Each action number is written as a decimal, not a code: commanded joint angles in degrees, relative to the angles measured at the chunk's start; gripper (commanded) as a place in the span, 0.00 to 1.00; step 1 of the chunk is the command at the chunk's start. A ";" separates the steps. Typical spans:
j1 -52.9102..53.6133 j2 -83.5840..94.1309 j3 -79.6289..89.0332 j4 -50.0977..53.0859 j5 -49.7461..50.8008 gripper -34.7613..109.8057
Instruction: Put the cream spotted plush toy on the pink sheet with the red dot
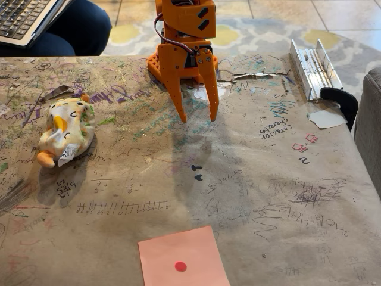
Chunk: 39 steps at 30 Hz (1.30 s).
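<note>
Plush lies well left of our gripper

Our jaws hang parted and empty; the cream spotted plush toy stretches top-to-bottom, far from the pink sheet.

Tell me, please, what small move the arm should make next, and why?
Probably swing toward picture-left and reach down over the cream spotted plush toy: the gripper hangs open and empty mid-table, and the toy lies far from the pink sheet.

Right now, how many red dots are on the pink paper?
1. The red dot sits near the middle of the pink sheet, at the table's near edge. The sheet's bottom is cut off, so more could hide.
</note>
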 commanded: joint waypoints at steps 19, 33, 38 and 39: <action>20.74 -0.44 -27.07 -13.01 48.08 0.47; 33.05 -48.96 -60.29 0.70 68.55 0.63; 23.29 -64.51 -64.86 12.83 72.42 0.66; 23.55 -65.04 -64.95 12.66 70.22 0.67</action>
